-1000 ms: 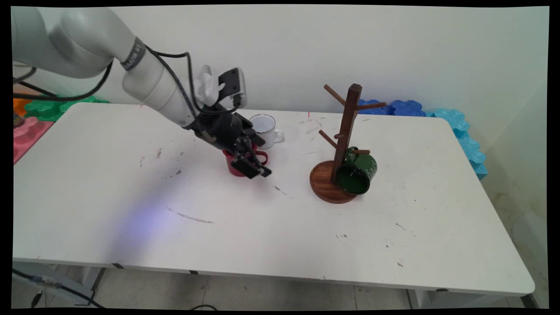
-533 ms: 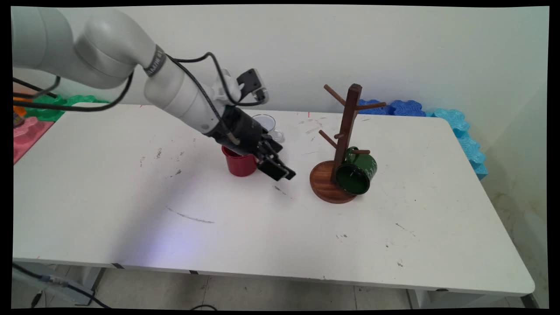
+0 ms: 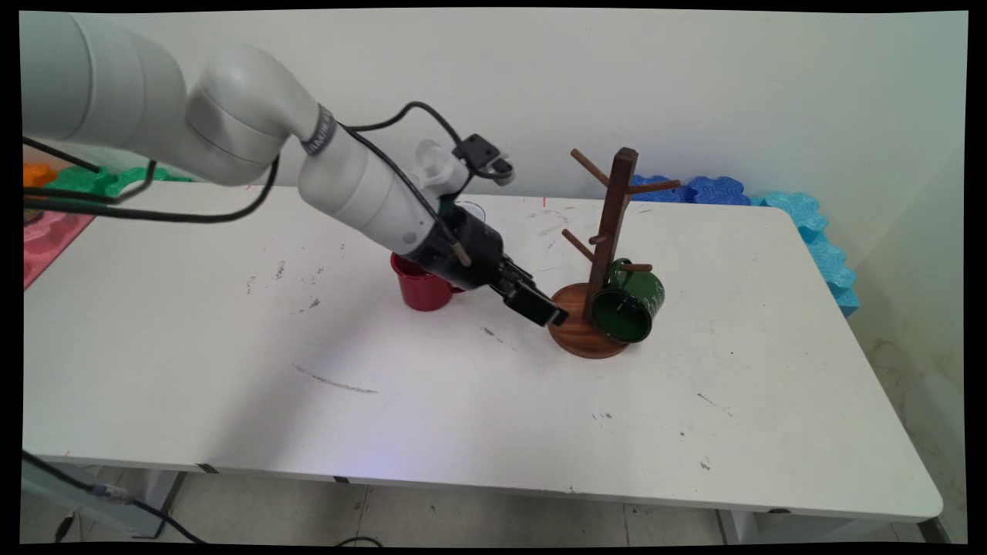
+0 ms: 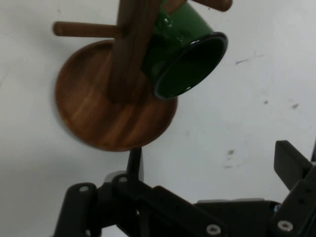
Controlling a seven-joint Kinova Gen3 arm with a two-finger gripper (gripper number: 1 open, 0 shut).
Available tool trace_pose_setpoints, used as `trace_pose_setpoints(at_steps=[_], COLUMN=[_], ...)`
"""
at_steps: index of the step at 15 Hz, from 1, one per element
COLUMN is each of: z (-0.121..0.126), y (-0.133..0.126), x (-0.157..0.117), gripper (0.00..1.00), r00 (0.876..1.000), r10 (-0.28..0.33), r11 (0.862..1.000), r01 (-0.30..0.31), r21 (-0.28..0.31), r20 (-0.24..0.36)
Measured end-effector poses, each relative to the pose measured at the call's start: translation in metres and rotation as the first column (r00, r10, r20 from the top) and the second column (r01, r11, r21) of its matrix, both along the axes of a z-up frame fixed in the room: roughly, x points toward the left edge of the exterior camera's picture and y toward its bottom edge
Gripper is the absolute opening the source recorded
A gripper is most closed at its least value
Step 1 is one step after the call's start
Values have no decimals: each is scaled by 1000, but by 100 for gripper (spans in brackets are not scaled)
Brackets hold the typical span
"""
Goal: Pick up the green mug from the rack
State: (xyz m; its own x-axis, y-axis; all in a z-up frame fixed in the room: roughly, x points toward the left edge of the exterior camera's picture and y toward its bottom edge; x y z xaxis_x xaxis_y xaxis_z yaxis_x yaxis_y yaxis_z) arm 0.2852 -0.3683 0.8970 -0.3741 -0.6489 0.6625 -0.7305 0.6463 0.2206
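The black two-finger claw (image 3: 549, 314) is seen well above the white desk (image 3: 432, 401), just beside the round base of the dark wooden mug tree (image 3: 609, 223). Its fingers (image 4: 289, 163) stand well apart in the hand view, and nothing is held between them.

A dark green enamelled metal mug (image 4: 185, 59) hangs by its handle on a low peg of the mug tree, mouth tilted down and toward the desk's near edge. The tree stands toward the desk's far right part.

A red metal mug (image 3: 420, 287) stands upright at the desk's middle, behind the claw. A further pale mug behind the arm is mostly hidden.

The green mug is judged light, rigid and smooth, so slippery at the wall. The rim or handle is judged the firmer hold. The enamel may chip if knocked on the peg.
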Motion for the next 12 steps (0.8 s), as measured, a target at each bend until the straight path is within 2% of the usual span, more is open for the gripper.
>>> trace_pose_setpoints(at_steps=[5,12], z=[-7,-18], y=[0,-8], x=[-25,-53], gripper=[100,100], r00=[995,976], r10=[73,166], r11=[996,981], r01=[-69,-148], r21=[63,128], r20=[-72,-143])
